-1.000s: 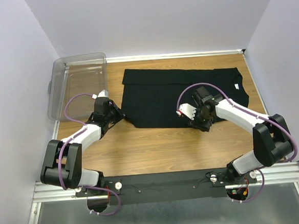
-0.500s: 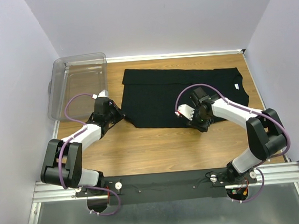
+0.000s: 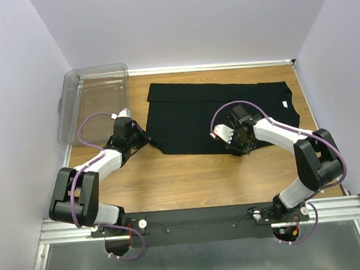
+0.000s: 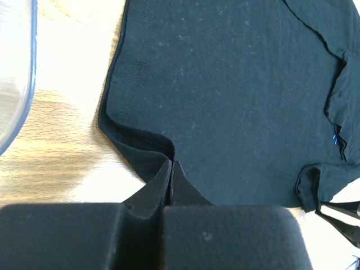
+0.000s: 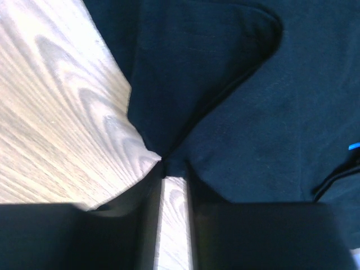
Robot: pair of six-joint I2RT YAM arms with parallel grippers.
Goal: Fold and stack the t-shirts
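1. Over the last second the right arm's elbow has swung in toward the centre and its wrist has edged a little left along the near hem. The black short-sleeved cloth t-shirt (image 3: 221, 107) has not shifted, and the left arm is as it was.
2. I read that as the last adjustment of a grip, not the start of a fold: nothing is lifted yet.
3. The shirt lies flat on the far half of the pale wood-grain tabletop (image 3: 201, 177), neck end to the right, just right of the clear rigid plastic bin (image 3: 95, 69).
4. The left gripper (image 4: 170, 169) is clenched on the shirt's near-left corner, and the double-stitched hem puckers into its closed tips.
5. The right gripper (image 5: 164, 169) shows a thin slit of wood between its fingers, yet creases fan out from the tips, so I judge it still closing on the near edge.
6. The cloth is matte, soft and lint-specked — limp enough to sag between the two grippers. A small light-blue fleck (image 5: 353, 147) shows at the right.
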